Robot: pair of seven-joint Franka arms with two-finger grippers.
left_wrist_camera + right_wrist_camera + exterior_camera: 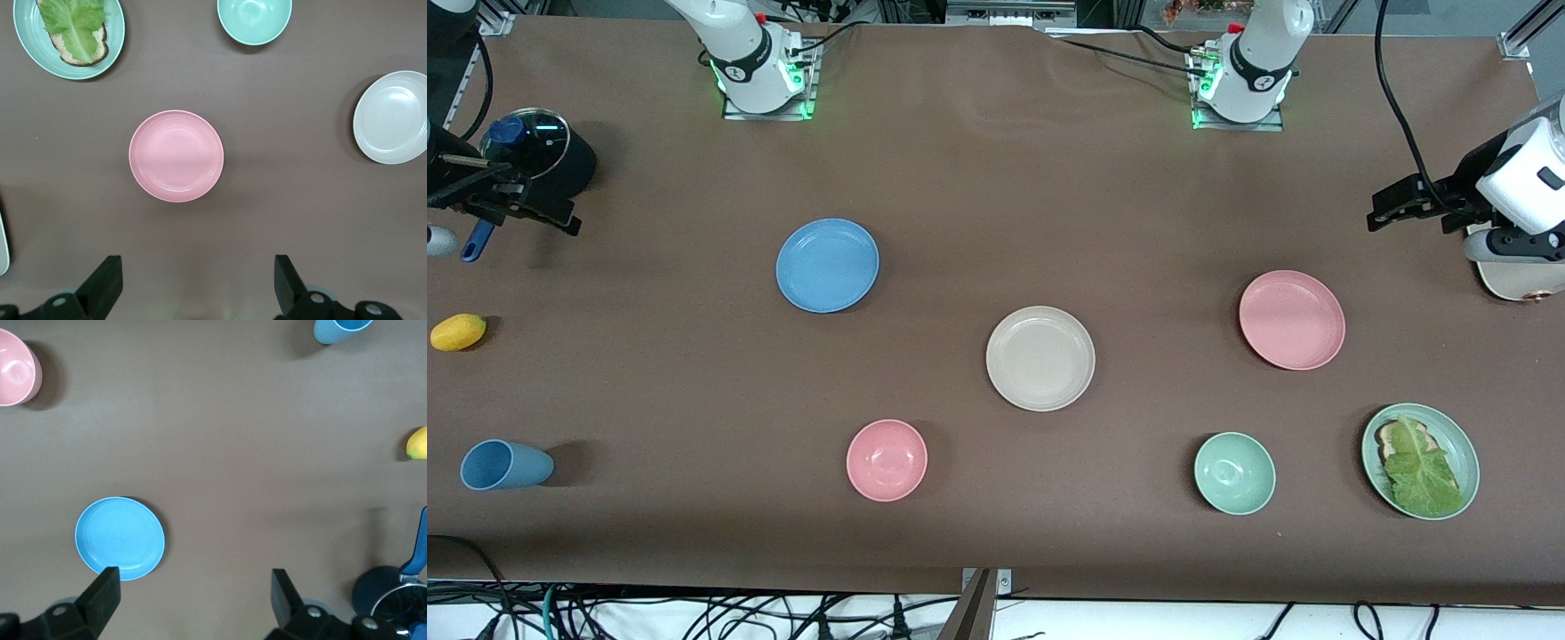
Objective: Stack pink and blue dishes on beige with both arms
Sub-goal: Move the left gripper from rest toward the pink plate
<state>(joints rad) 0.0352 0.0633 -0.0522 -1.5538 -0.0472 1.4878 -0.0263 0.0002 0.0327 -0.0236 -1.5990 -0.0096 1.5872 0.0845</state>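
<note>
Wrist views: both tools open, empty.

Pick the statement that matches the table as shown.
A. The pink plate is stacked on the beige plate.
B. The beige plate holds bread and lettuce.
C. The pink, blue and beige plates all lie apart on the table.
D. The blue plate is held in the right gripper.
C: the pink plate, blue plate and beige plate each lie alone on the brown table, none touching another.

Pink bowl (887,460), green bowl (1234,473), blue cup (505,465), lemon (458,332).
</note>
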